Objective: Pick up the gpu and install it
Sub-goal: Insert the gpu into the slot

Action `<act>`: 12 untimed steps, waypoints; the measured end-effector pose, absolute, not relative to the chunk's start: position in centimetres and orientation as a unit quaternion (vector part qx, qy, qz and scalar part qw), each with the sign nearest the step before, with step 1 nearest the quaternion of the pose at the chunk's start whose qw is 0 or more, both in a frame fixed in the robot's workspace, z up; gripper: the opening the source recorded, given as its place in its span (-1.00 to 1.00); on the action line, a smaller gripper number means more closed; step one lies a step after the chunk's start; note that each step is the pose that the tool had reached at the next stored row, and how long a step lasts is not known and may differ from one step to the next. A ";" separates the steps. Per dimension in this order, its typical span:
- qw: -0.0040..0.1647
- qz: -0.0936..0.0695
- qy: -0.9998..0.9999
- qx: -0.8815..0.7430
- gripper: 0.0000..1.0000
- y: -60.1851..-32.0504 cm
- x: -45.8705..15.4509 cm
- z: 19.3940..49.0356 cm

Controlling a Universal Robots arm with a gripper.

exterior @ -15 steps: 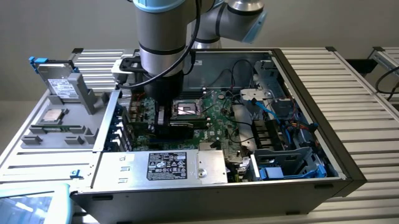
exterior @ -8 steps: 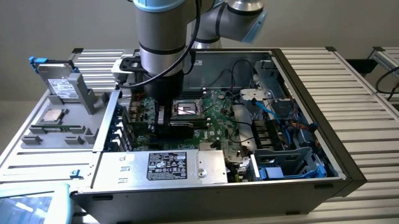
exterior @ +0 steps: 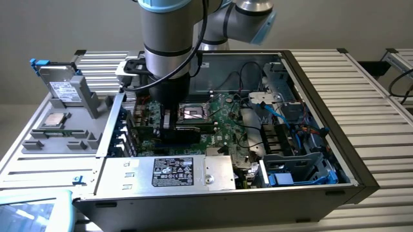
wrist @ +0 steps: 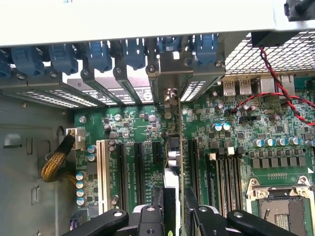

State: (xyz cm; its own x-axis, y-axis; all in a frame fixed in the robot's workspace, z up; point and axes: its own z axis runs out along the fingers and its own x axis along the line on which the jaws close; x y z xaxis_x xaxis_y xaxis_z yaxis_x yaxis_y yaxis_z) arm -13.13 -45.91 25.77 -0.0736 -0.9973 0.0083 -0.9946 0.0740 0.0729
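Observation:
The gpu (wrist: 172,160) stands on edge over the green motherboard (wrist: 231,142), among the black expansion slots (wrist: 135,172). Its silver end bracket (wrist: 170,83) reaches up to the case's rear slot openings. My gripper (wrist: 173,209) is shut on the card, with a black finger (wrist: 158,204) on each face. In the exterior view the gripper (exterior: 169,126) reaches down into the open computer case (exterior: 335,159), and the dark gpu (exterior: 175,134) sits low against the motherboard (exterior: 223,121), in front of the CPU socket (exterior: 192,112). I cannot tell whether the card's lower edge sits fully in a slot.
A white slot (wrist: 102,167) and a braided yellow cable (wrist: 55,160) lie to one side of the card. Red and black wires (wrist: 275,83) run past the rear ports. Blue bracket latches (wrist: 98,54) line the case's rear. A labelled power supply (exterior: 174,171) lies along the front, and a hard drive (exterior: 65,89) stands outside on the grey tray.

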 end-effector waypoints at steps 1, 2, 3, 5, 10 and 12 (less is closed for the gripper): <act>0.028 -0.024 -0.732 0.680 -0.44 -45.9 -13.1 25.8; 0.028 -0.024 -0.732 0.680 -0.44 -45.9 -13.1 25.8; 0.028 -0.024 -0.732 0.680 -0.44 -45.9 -13.1 25.8; 0.028 -0.024 -0.732 0.680 -0.44 -46.0 -13.1 25.8; 0.028 -0.024 -0.732 0.680 -0.44 -46.0 -13.1 25.8; 0.028 -0.024 -0.732 0.680 -0.44 -46.0 -13.1 25.8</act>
State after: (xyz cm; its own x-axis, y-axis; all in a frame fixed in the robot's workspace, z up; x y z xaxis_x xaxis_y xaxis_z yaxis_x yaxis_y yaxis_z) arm -13.13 -45.99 25.77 -0.0736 -0.9973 0.0084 -0.9946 0.0740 0.0730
